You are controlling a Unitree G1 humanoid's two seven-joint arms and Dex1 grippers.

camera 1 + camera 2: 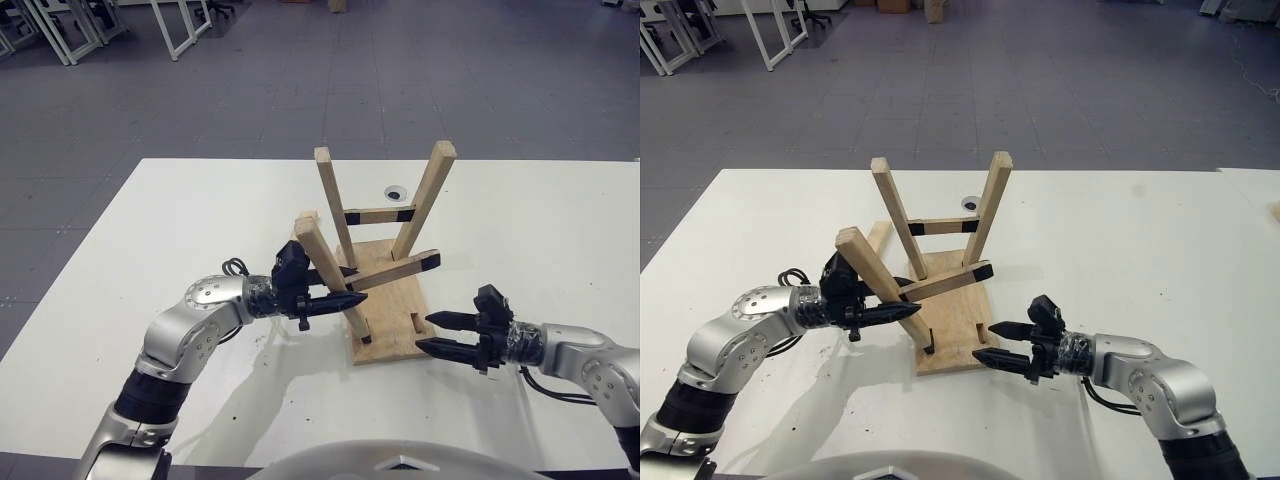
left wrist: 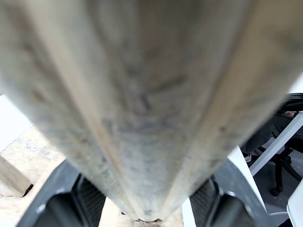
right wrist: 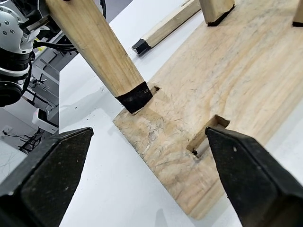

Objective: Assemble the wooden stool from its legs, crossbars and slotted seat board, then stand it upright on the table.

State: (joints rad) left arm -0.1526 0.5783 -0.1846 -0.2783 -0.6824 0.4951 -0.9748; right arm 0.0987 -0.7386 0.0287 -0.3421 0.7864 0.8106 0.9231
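Left claw (image 1: 338, 298) grips a square, black-tipped leg (image 1: 322, 252) in the grained seat board (image 1: 396, 332).

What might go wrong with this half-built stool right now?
The left tool grips a tilted leg whose end sits in the seat board; forcing it might jam it or lever the board up. The open right tool holds nothing, so the board may slide.
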